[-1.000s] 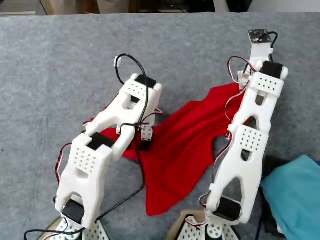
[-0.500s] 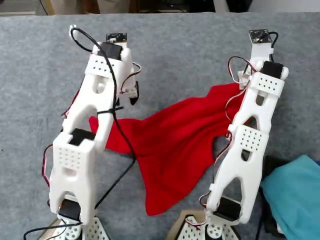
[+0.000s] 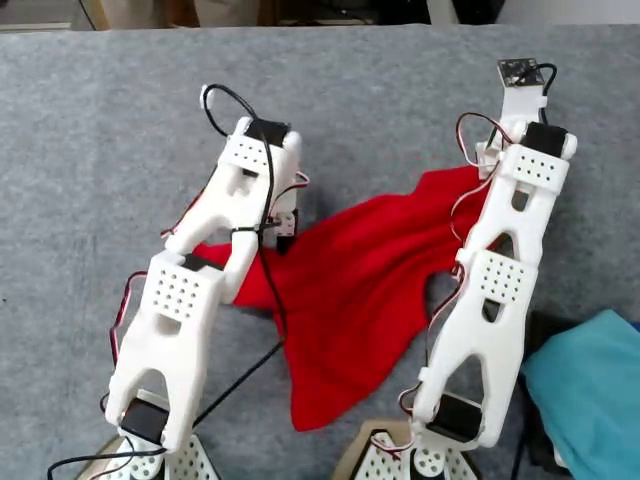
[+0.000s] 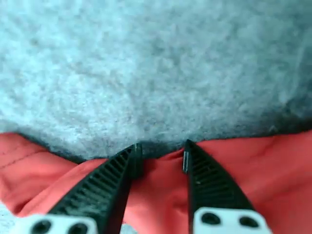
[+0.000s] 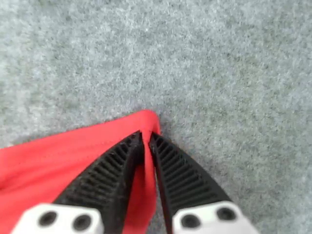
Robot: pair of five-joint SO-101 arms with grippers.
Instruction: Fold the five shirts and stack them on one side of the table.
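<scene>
- We're early in the fold, by our read: the red shirt (image 3: 360, 290) lies rumpled and unfolded on the grey table (image 3: 120, 130) between the two arms, so this looks like the spread-it-flat step.
- A teal garment (image 3: 590, 380) sits at the table's near right edge, well apart from the red one. It's probably another shirt from the batch.
- The right claw (image 5: 146, 139) is clamped on a corner of the red shirt, with the jaws squeezed nearly together and the fabric pinched between them.
- The left claw (image 4: 161, 155) is parted a moderate amount. Its tips are down at the shirt's hem where it meets the felt, with red cloth between the fingers, but it isn't gripping yet as far as we can tell.
- Next up, we reckon, the left one needs to close on that hem. Then both should pull apart to tension the shirt flat, without dragging it off the felt or losing the thin edge.
</scene>
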